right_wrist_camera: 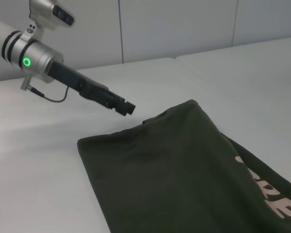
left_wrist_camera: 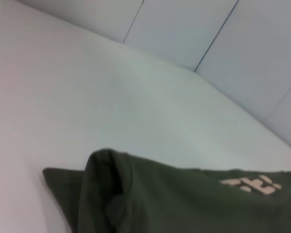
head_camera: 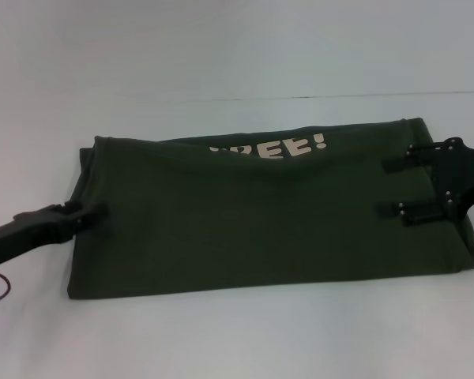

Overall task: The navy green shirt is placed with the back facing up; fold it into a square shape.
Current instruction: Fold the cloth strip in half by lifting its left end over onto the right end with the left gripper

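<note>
Left end effector (head_camera: pixel 91 215) sits at the shirt's left edge, over the left side of the desk (head_camera: pixel 237 332). In the head view its dark fingertips overlap the fabric there; in the right wrist view the same end effector (right_wrist_camera: pixel 126 108) appears raised just off the cloth's far corner, fingers partly open, with no fabric between them (holding nothing, as far as these views show).

Right end effector (head_camera: pixel 407 183) hovers over the shirt's right end, toward the right side of the desk. Its two fingers (head_camera: pixel 396 163) are spread well apart, both hovering above the fabric, released and gripping nothing.

Navy green shirt (head_camera: pixel 253 229) lies flat on the desk's centre as a long horizontal band, already folded lengthwise. A near layer is laid over the far one, leaving cream lettering (head_camera: pixel 270 148) partly exposed along the far edge. The band's left end shows a rumpled, doubled corner in the left wrist view (left_wrist_camera: pixel 104 194). Lettering also shows in the right wrist view (right_wrist_camera: pixel 276 201).

White desk surface surrounds the shirt on all sides.
</note>
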Controlling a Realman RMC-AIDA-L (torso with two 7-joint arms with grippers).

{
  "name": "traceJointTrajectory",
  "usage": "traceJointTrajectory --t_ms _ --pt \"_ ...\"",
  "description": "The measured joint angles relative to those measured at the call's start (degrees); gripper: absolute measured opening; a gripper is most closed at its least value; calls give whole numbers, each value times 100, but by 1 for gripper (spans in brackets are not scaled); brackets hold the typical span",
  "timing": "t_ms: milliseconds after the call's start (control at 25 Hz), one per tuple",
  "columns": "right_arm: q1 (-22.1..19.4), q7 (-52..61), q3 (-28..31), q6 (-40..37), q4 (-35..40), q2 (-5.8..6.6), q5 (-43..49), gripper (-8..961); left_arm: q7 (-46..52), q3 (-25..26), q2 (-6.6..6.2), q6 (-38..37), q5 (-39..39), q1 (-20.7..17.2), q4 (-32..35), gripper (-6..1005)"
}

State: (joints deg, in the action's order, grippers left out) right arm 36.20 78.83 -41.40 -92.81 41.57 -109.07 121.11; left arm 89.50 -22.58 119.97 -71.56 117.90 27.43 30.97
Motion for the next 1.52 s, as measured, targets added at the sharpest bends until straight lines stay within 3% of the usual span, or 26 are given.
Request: traceJointTrajectory --t_ms 560,920,1520 --pt "12 0 0 40 -35 0 1 826 -750 -30 34 255 23 34 -427 650" --pt "27 27 -9 54 -37 -1 1 825 -776 -114 92 787 23 37 -448 649" --pt "35 32 -17 52 -36 -9 10 826 -737 -359 107 886 22 48 -513 645"
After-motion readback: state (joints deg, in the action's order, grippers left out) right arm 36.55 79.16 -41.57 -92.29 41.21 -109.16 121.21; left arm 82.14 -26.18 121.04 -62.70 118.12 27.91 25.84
